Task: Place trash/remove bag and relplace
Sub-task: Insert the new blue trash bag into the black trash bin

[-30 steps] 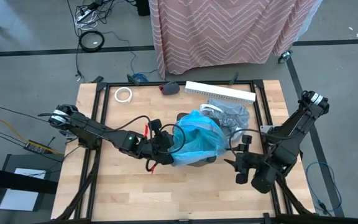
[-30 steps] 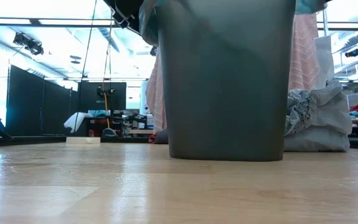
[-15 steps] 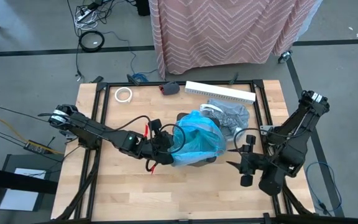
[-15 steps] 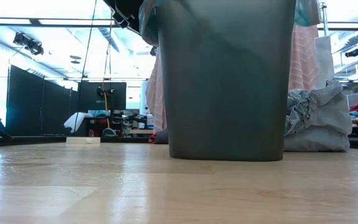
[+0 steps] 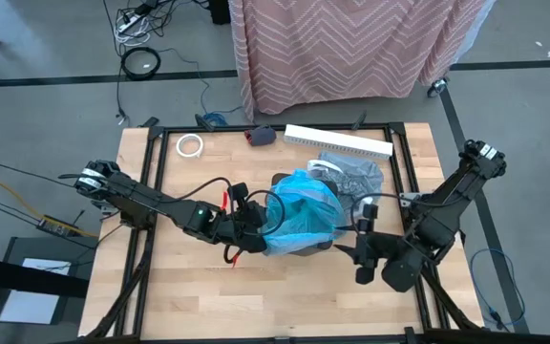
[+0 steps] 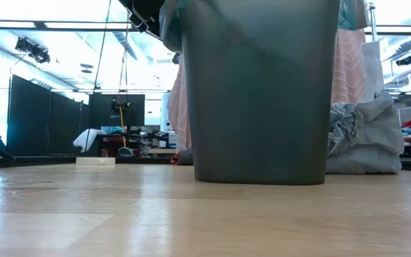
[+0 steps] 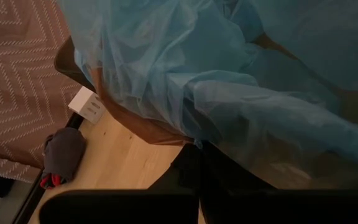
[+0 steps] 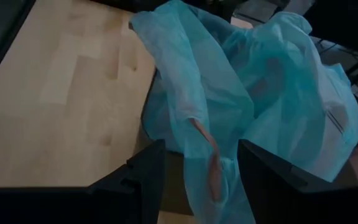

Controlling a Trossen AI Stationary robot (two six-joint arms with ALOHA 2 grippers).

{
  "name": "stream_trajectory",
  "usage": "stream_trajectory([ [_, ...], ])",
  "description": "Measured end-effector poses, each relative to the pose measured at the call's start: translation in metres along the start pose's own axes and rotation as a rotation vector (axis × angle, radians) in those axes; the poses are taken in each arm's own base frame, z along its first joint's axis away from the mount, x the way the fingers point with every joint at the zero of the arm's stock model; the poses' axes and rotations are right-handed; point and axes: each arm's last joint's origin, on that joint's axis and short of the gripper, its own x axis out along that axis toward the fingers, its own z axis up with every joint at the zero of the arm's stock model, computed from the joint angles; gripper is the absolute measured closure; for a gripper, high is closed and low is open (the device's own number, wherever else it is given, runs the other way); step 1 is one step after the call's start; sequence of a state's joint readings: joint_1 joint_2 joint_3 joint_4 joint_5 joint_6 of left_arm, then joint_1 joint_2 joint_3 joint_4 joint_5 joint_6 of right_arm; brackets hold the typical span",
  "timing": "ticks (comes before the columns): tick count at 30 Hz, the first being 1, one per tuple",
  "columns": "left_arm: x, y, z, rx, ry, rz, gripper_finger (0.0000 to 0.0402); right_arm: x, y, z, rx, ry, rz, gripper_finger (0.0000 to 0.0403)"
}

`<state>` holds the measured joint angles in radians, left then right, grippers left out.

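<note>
Here we are risking a snagged blue bag (image 5: 304, 215): right gripper (image 5: 360, 250) spread apart, left gripper (image 5: 248, 229) shut.

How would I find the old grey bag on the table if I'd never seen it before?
Look at the dark grey plastic bin in the middle of the wooden table, draped with a bright blue plastic bag. Just behind it, toward the long white box, lies the crumpled grey translucent bag. It is grey and wrinkly, not blue.

Grey wrinkly bag (image 5: 353, 176) crumpled on table, just behind the bin (image 6: 259, 93)
</note>
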<state>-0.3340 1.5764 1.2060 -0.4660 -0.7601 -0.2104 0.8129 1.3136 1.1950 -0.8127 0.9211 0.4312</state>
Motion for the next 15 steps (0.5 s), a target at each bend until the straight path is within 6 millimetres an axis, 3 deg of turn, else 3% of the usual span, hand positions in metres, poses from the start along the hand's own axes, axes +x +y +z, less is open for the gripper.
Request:
stream_trajectory([
  [10, 0.000, 0.000, 0.000, 0.000, 0.000, -0.001, 0.0396, 0.013, -0.007, 0.003, 0.030, 0.032, -0.009, 0.0219],
  [15, 0.000, 0.000, 0.000, 0.000, 0.001, -0.002, 0.0396, 0.022, -0.004, 0.006, -0.012, 0.035, 0.016, 0.0255],
])
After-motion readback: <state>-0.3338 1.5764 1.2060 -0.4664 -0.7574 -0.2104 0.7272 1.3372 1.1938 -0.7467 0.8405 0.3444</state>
